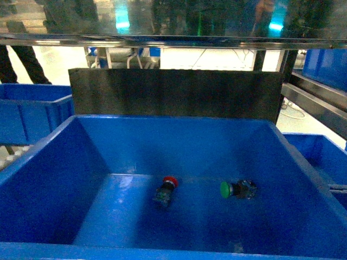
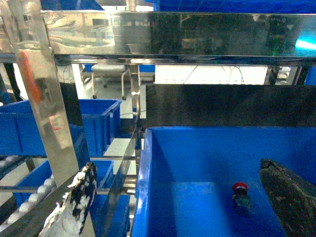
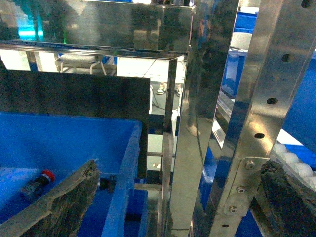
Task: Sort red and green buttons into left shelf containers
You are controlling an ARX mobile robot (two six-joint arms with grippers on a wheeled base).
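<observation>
While both buttons lie on their sides on the bin floor, neither is touched by any finger.

Red button [image 1: 166, 190]: lain on the floor of the large blue bin [image 1: 49, 157], left of the floor's middle; the long axis is seen slanting in the head view, with the red cap pointed up-right toward the back wall and the dark body toward the near rim. It is also seen in the left wrist view [image 2: 241, 195], cap uppermost, just left of the right-hand finger of the left gripper [image 2: 185, 197].

Green button [image 1: 237, 189]: lain to the right of the red one, apart from it; the long axis is nearly level across the head view, the green cap pointed left toward the red button and the dark body to the right.

Left gripper fingers [image 2: 79, 197]: spread wide, nothing held between them; one is placed outside the bin's left rim, the other over the bin's interior.

Right gripper [image 3: 177, 202]: fingers [image 3: 69, 200] parted wide, nothing grasped; the red button is seen just left of the left-hand finger, while the other finger sits beyond the steel shelf post [image 3: 261, 98].

Surroundings: a dark panel [image 1: 173, 93] stands behind the bin; further blue bins [image 1: 30, 111] sit on either side.
</observation>
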